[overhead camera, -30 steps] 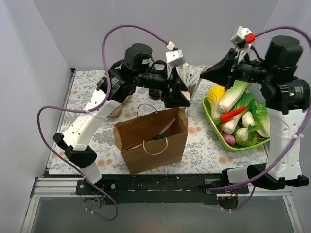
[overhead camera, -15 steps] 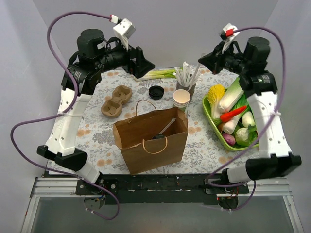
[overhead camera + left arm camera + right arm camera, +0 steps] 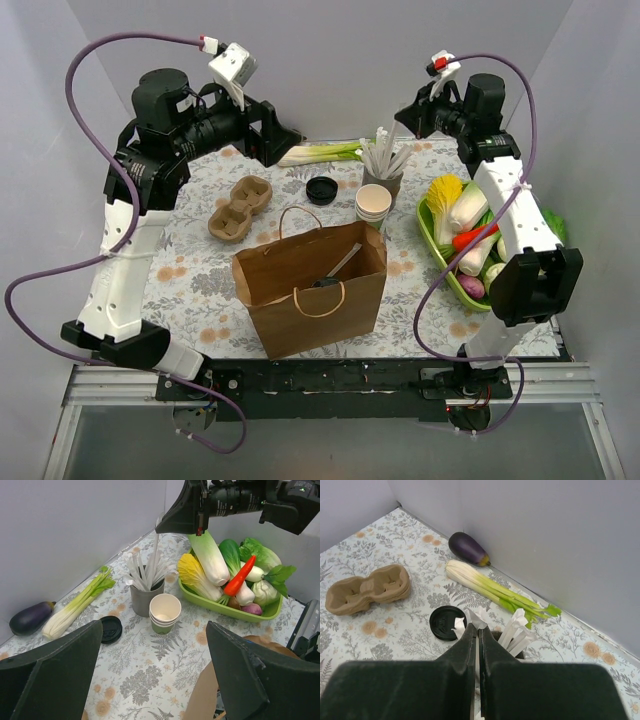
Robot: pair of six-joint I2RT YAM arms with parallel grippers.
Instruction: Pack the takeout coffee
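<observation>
No lidded coffee cup shows in the open. A brown paper bag (image 3: 310, 285) stands open mid-table, and a dark round thing (image 3: 324, 283) and a white straw lie inside it. I cannot tell if that is the lidded cup. A stack of lidless cups (image 3: 373, 203) (image 3: 165, 612) and a loose black lid (image 3: 321, 190) (image 3: 110, 629) (image 3: 447, 622) sit behind the bag. My left gripper (image 3: 290, 138) (image 3: 157, 680) is wide open and empty, high at the back left. My right gripper (image 3: 402, 112) (image 3: 478, 627) is shut, high at the back right above the straws.
A grey holder of wrapped straws (image 3: 382, 165) (image 3: 145, 592) stands by the cups. A brown cup carrier (image 3: 240, 208) (image 3: 367, 590) lies to the left. Celery (image 3: 320, 152) and an eggplant (image 3: 467, 549) lie by the back wall. A green tray (image 3: 435, 245) of vegetables stands at the right.
Both arms have swung back from over the bag, the left one to the back left and the right one to the back right. The things on the table have not moved.
</observation>
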